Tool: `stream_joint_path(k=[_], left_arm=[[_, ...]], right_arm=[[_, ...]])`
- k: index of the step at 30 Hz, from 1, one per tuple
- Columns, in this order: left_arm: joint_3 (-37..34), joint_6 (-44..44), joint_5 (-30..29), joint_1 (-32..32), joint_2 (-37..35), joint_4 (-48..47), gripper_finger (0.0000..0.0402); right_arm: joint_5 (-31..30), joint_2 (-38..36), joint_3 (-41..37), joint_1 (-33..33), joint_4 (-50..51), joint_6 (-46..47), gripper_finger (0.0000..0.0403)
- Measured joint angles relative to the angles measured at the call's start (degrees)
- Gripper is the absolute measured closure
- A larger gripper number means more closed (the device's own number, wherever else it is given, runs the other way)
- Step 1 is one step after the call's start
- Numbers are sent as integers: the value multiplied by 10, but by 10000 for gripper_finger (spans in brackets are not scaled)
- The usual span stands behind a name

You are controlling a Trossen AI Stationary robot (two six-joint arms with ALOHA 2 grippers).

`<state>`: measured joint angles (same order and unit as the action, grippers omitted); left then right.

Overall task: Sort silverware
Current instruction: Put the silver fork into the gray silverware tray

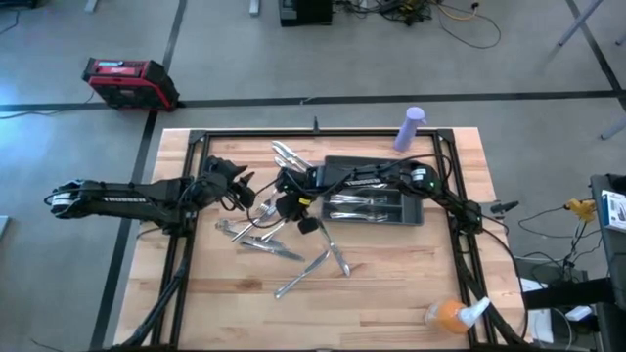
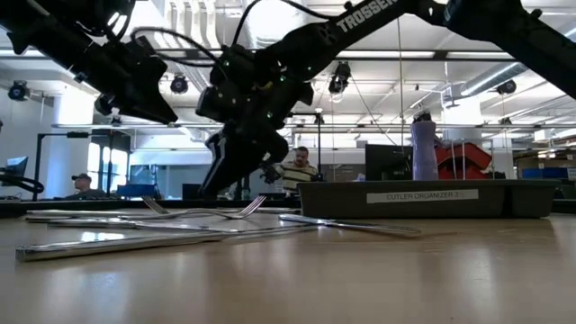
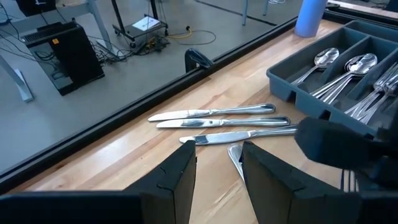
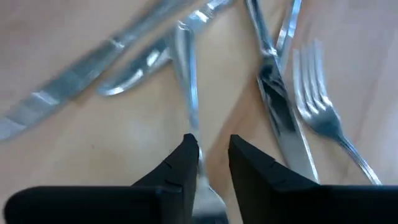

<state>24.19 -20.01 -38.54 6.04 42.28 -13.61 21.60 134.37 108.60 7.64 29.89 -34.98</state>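
Loose silverware (image 1: 259, 235) lies piled on the wooden table left of the dark grey tray (image 1: 411, 210), which holds spoons (image 3: 348, 68) and other pieces. Three knives (image 3: 211, 121) lie side by side near the far edge. My right gripper (image 4: 213, 155) reaches over the tray and points down at the pile. It is open a little, one finger on each side of a fork's handle (image 4: 189, 106). My left gripper (image 3: 219, 168) hovers open beside it (image 1: 240, 184), facing the knives, nothing between its fingers. My right gripper stands over the fork's handle (image 4: 194, 134) from above, its fingers (image 4: 186, 163) on either side and lying along it. The fork lies flat on the table. Whether the fingers touch it, I cannot tell.
A purple cylinder (image 1: 411, 127) stands at the far edge behind the tray. An orange thing with a spray bottle (image 1: 450, 313) sits at the near right corner. More pieces (image 1: 313, 269) lie spread toward the table's middle. A black frame rail (image 3: 124, 118) runs along the far side.
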Motion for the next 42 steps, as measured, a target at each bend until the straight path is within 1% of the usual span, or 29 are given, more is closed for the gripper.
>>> stream_joint_path(k=[2,6,10,12,14,19,22,23,27,31,36,39,42], left_arm=[[0,0,0,0,0,0,285],[-6,0,0,0,0,4,285],[-12,-1,0,0,0,10,285],[-14,-3,0,0,0,10,285],[-14,-4,0,0,0,10,285],[-15,3,0,0,-1,27,285],[-15,14,1,0,-2,45,285],[-15,18,1,0,-4,51,285],[-15,29,1,0,-16,63,285],[-15,35,2,0,-36,66,285],[-15,41,2,-7,-61,65,285],[-15,41,2,-19,-69,67,285],[-24,46,2,-32,-68,94,285]], right_arm=[[13,8,0,-1,-4,-1,310],[14,31,-1,0,-15,5,294],[17,49,1,2,-28,11,291],[17,53,2,3,-29,19,301],[14,56,2,3,-26,23,321],[7,55,2,3,-17,24,390],[-18,51,10,1,1,31,395],[-32,46,10,0,6,34,396],[-51,21,6,-2,30,51,400],[-91,-26,5,-6,54,75,401],[-85,-78,-5,-10,130,140,402],[-85,-115,-41,-11,154,180,402],[-84,-168,-109,-11,150,210,402]])
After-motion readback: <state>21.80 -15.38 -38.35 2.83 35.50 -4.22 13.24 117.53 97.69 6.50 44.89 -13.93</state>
